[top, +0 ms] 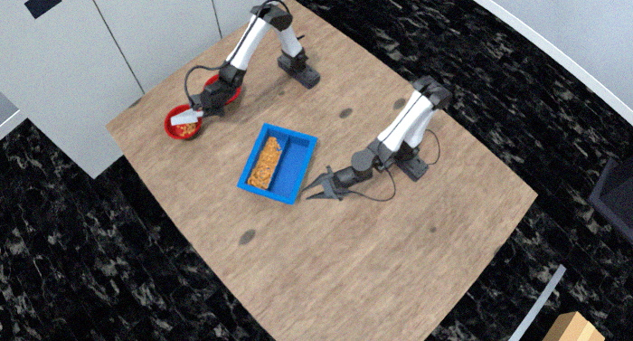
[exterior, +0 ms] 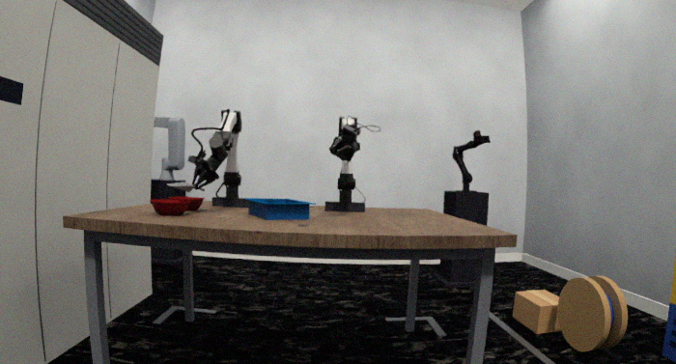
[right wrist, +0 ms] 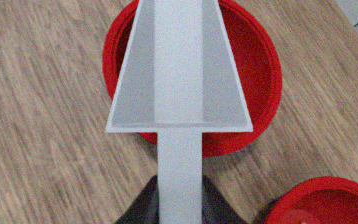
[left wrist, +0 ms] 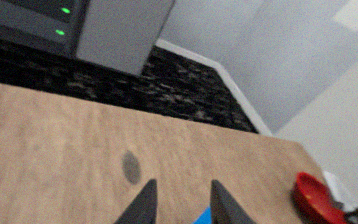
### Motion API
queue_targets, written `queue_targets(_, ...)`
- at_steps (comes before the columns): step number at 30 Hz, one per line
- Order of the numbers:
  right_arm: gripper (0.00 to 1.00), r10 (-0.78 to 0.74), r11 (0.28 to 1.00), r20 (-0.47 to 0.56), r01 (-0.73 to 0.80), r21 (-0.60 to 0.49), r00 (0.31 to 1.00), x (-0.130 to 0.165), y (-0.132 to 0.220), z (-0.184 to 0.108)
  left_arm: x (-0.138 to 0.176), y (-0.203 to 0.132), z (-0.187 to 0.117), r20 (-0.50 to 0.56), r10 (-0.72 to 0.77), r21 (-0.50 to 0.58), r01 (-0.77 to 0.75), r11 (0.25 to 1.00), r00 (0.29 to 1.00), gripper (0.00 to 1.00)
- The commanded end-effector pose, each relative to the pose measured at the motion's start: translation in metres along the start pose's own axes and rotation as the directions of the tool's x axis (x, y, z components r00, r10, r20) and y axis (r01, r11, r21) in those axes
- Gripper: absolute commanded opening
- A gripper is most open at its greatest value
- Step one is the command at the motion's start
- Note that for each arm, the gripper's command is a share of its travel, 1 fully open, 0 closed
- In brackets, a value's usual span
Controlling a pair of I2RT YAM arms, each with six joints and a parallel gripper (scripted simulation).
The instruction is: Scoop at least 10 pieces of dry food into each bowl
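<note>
The right gripper (top: 201, 114) (right wrist: 180, 195) is shut on the handle of the pale scoop (top: 184, 117) (exterior: 180, 187) (right wrist: 178, 75). No food shows on the scoop. It is over the outer red bowl (top: 181, 137) (exterior: 169, 208) (right wrist: 277, 75), where food pieces (top: 188, 129) lie. The second red bowl (top: 238, 93) (exterior: 196, 204) (right wrist: 325, 183) stands upright beside it, mostly hidden by the right arm; its contents are mostly hidden. The blue box (top: 267, 194) (exterior: 290, 211) lies flat, with food (top: 267, 163) in one compartment. The left gripper (top: 306, 194) (left wrist: 184, 186) is slightly open and empty beside the box.
Both arm bases stand along the far side of the wooden table (top: 362, 256) (exterior: 386, 225). The box lies between the bowls and the left gripper. A pale cabinet wall (top: 136, 30) rises beside the table edge behind the bowls.
</note>
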State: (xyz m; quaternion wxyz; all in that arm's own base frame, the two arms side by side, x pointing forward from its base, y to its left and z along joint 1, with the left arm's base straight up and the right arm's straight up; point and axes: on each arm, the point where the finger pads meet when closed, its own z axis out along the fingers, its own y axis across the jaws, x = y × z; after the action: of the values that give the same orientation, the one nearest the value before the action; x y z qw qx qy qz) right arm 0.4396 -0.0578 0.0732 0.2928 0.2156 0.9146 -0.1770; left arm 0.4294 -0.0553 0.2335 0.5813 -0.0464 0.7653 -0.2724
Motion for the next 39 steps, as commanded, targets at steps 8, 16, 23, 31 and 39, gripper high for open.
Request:
queue_targets(8, 0.0, 0.024, 1.0, 0.067, -0.023, -0.013, 0.997, -0.022, -0.002, -0.014, -0.088, -0.026, -0.034, 0.128, 0.263, -0.161, -0.241, 0.957, 0.956, 0.27)
queue_targets(16, 0.0, 0.025, 1.0, 0.069, -0.024, -0.014, 0.997, -0.022, -0.001, -0.014, -0.121, -0.035, -0.059, 0.155, 0.367, -0.255, -0.322, 0.912, 0.917, 0.27)
queue_targets(23, 0.0, 0.025, 1.0, 0.069, -0.024, -0.014, 0.997, -0.022, -0.001, -0.014, -0.158, -0.05, -0.098, 0.174, 0.484, -0.368, -0.399, 0.84, 0.858, 0.27)
queue_targets(31, 0.0, 0.026, 1.0, 0.072, -0.025, -0.014, 0.997, -0.023, -0.001, -0.014, -0.151, -0.044, -0.093, 0.131, 0.484, -0.377, -0.408, 0.831, 0.865, 0.27)
queue_targets(39, 0.0, -0.104, 0.988, -0.011, 0.101, -0.119, 0.995, 0.012, 0.012, -0.019, -0.176, -0.062, -0.103, 0.242, 0.48, -0.35, -0.386, 0.854, 0.843, 0.27)
